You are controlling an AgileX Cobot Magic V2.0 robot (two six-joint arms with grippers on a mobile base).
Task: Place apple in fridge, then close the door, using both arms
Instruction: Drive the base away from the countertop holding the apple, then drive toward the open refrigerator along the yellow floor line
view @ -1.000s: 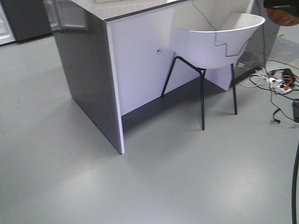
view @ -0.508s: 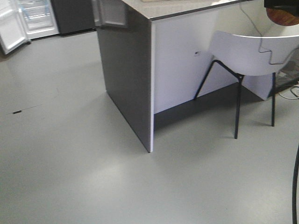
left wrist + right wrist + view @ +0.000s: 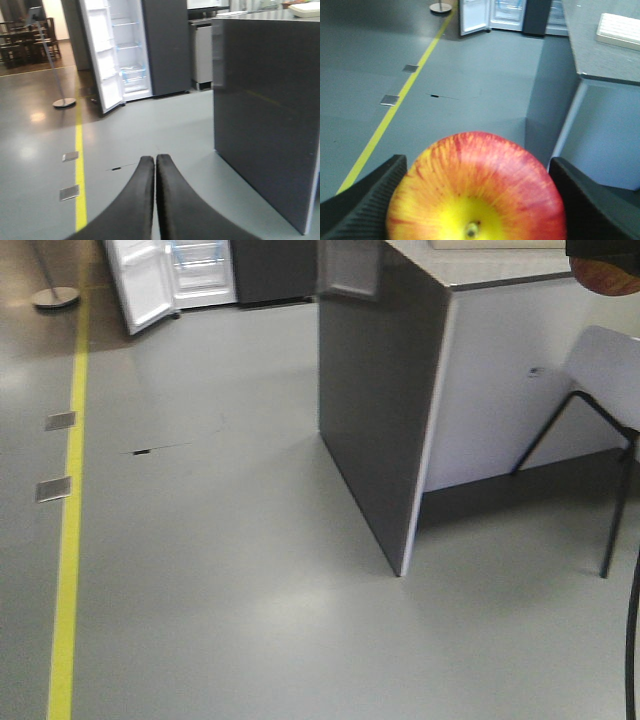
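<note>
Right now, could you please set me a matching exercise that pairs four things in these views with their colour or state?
Things:
1. apple
2. door
3. left gripper
4. floor line

Colour or state:
A. yellow
B. jaws shut on nothing
C. swung open
D. held by the right gripper

Pairs: 1-D, 2-C, 3-B, 4-A.
</note>
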